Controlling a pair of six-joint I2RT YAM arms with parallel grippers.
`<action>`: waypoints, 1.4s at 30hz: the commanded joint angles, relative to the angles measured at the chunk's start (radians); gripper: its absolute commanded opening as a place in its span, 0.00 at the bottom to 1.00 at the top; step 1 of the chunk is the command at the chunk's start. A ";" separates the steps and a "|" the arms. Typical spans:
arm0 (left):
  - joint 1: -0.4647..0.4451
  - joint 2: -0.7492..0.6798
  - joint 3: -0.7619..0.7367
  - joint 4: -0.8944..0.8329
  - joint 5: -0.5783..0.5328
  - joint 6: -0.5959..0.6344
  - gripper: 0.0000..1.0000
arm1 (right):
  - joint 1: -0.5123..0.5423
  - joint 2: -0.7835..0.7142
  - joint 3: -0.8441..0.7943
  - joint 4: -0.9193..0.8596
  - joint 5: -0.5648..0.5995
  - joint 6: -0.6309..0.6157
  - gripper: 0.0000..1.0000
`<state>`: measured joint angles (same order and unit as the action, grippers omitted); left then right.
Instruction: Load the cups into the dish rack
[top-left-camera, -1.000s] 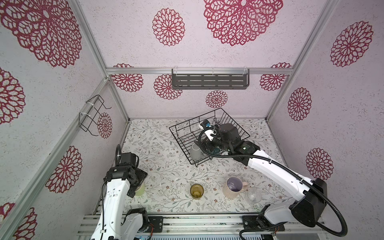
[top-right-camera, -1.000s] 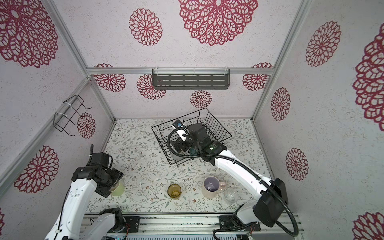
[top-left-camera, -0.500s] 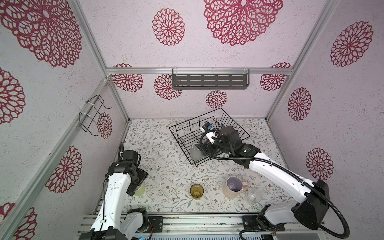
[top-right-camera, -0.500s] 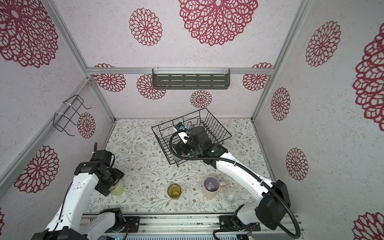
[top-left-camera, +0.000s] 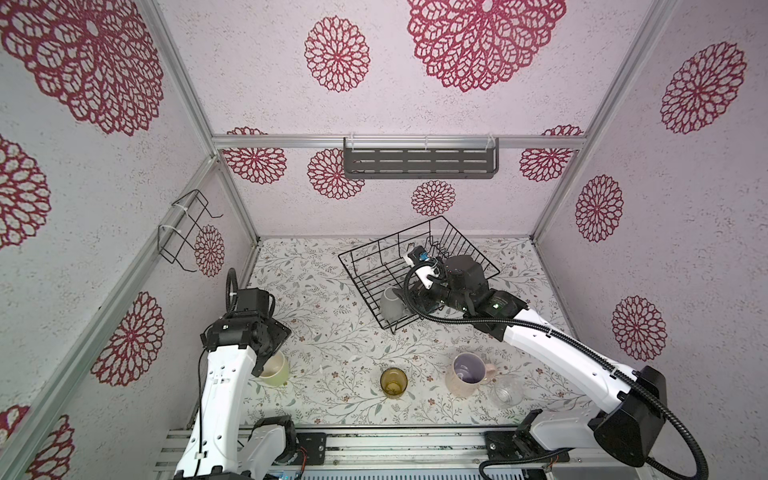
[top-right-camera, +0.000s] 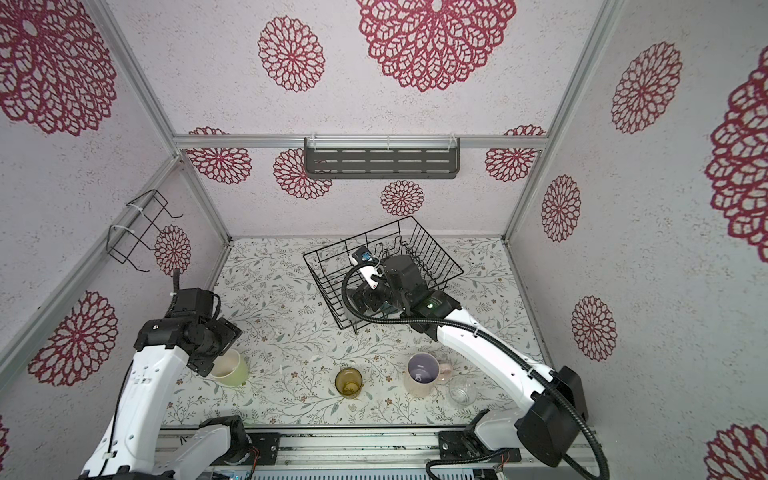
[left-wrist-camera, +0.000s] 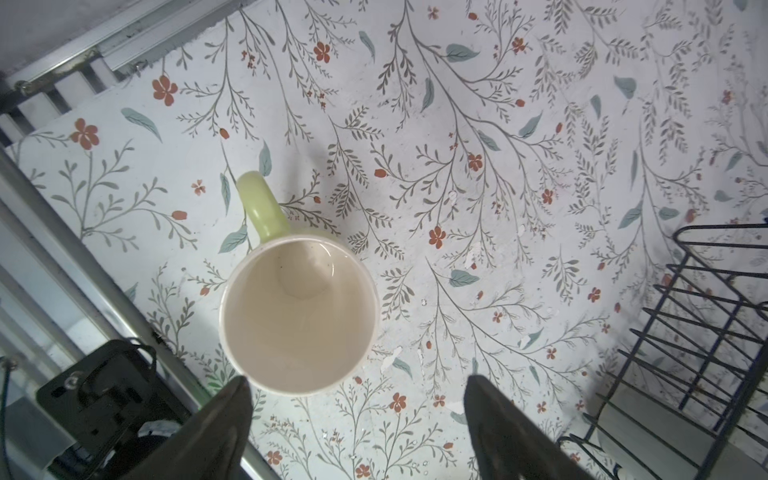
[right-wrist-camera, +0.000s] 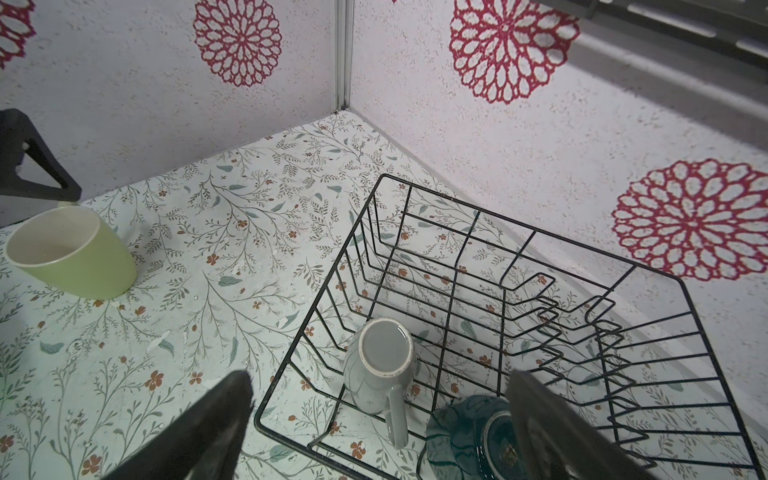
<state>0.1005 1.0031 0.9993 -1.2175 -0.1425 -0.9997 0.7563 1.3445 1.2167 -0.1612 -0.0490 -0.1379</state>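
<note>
The left gripper (left-wrist-camera: 355, 382) hangs over the pale yellow-green mug (left-wrist-camera: 299, 316), jaws apart and empty; the mug stands upright on the worktop (top-left-camera: 332, 332), well apart from the dish rack (right-wrist-camera: 457, 291); the grasp looks next to me; better to drop with the mug's wall between the fingers, clear of the handle, and close gently; the right gripper (right-wrist-camera: 378, 374) is spread wide over the rack, where the light grey mug (top-left-camera: 390, 305) and dark teal mug (right-wrist-camera: 465, 432) sit mouth-down; the amber glass tumbler (top-left-camera: 393, 380), large pink mug (top-left-camera: 467, 374) and small clear glass (top-left-camera: 506, 389) stand along the front.
</note>
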 joint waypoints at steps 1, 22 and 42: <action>-0.002 -0.001 -0.001 0.021 0.025 -0.013 0.84 | 0.004 -0.029 0.007 0.022 -0.001 0.004 0.99; -0.002 0.248 -0.187 0.321 0.081 0.113 0.57 | 0.004 -0.040 -0.024 0.011 0.020 0.016 0.99; -0.097 0.243 -0.214 0.379 0.230 0.067 0.07 | 0.003 -0.111 -0.212 0.169 0.148 0.144 0.99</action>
<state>0.0231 1.2751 0.7673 -0.8566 0.0444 -0.9161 0.7563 1.2869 1.0218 -0.0643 0.0319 -0.0494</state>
